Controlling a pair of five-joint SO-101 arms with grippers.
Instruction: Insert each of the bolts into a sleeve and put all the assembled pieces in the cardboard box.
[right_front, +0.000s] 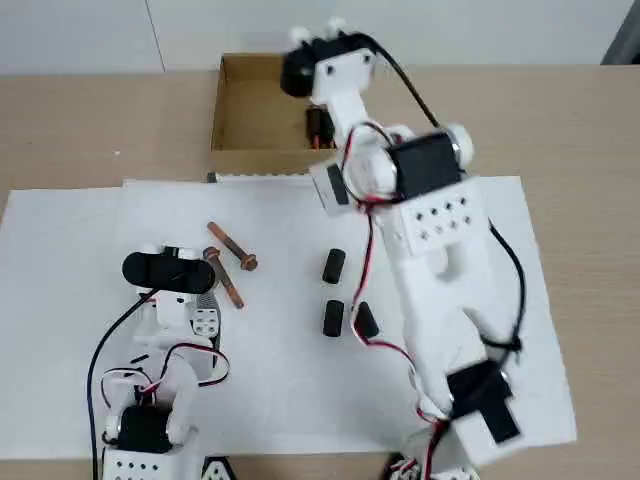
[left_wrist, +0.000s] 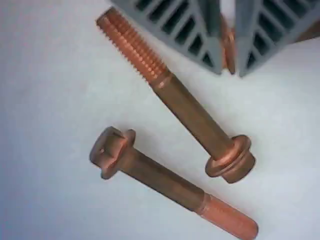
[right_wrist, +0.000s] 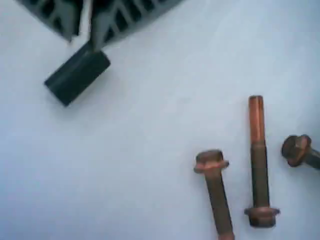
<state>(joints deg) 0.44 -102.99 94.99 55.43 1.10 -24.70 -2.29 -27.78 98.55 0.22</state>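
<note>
White paper (right_front: 80, 300) is bearing two loose bolts (left_wrist: 195, 117) at near left; there the left gripper (left_wrist: 230, 70) is thinly pinching, seemingly, a third bolt (left_wrist: 227, 42), risking a slip. Right gripper (right_wrist: 82, 40) is hanging, jaws almost together, beside a sleeve (right_wrist: 77, 77).

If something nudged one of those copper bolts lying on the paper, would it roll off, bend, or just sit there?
The bolt looks like solid metal, so it is probably stiff and heavy for its size. Its round shaft could roll, though the wider head would likely curve it in a short arc. The smooth shank may be slippery.
</note>
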